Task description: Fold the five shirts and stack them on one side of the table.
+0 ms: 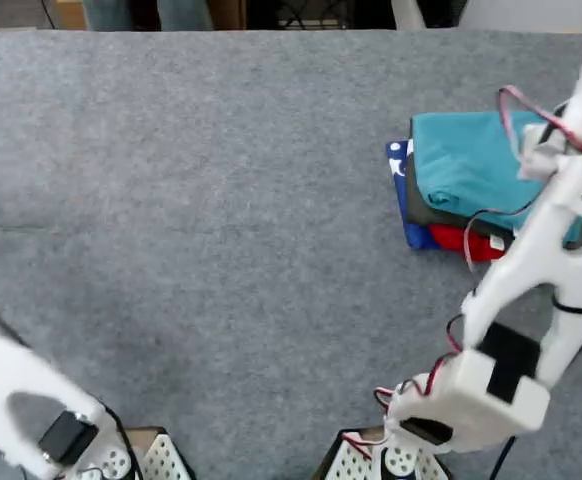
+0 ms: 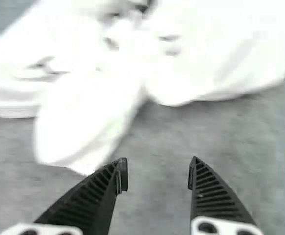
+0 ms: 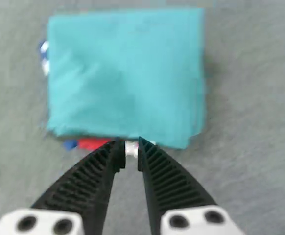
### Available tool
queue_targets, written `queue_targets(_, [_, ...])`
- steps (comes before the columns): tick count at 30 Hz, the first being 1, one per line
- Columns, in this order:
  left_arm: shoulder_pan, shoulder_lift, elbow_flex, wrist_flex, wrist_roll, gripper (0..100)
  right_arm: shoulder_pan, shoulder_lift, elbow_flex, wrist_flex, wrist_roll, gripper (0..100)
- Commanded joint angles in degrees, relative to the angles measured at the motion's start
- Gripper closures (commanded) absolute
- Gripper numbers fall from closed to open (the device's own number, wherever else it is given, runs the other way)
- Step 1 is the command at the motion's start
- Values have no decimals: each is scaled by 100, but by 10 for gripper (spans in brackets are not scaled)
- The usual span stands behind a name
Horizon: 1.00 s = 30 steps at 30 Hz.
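Observation:
A stack of folded shirts lies at the table's right side: a teal shirt [image 1: 466, 165] on top, then a dark grey one [image 1: 436, 212], a red one [image 1: 461, 242] and a blue one [image 1: 399, 190]. In the right wrist view my right gripper [image 3: 130, 147] hangs well above the teal shirt [image 3: 125, 73], its fingers shut with nothing in them. Red [image 3: 91, 143] and blue [image 3: 70, 145] edges peek out below the teal. My left gripper [image 2: 157, 174] is open over bare grey cloth, holding nothing.
A grey cloth [image 1: 221, 200] covers the whole table. The right arm [image 1: 531, 260] leans over the stack's right part. The left arm [image 1: 21, 390] reaches out past the left edge of the high view. Blurred white shapes [image 2: 132, 54] lie beyond the left gripper.

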Motion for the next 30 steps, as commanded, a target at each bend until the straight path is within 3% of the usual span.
queue_targets(1, [-690,0,-4,-97,-457,773,-396,-673,708,-202,26,949])
queue_targets(4, [-1015,659,84,-756,-554,796,-668,-971,1103,-466,26,949])
queue_targets(7, [-1042,1451,171,-1266,-571,882,-897,-1191,1305,-598,-132,949])
queue_targets(10, [-813,1758,-207,-1125,-571,979,-1011,-1323,1358,-642,-255,949])
queue_targets(12, [-602,1635,-171,-809,-571,971,-1037,-1385,1358,-624,-255,949])
queue_targets(15, [-268,1029,-171,62,-563,971,-1011,-1490,1358,-598,-255,949])
queue_targets(23, [664,-738,4,123,-510,972,-1020,-1736,1376,-589,-255,949])
queue_targets(27, [1305,-2004,945,123,-510,972,-1029,-1719,1376,-598,-422,949])
queue_targets(30, [1930,-3191,2475,123,-510,972,-1029,-1719,1376,-703,-756,948])
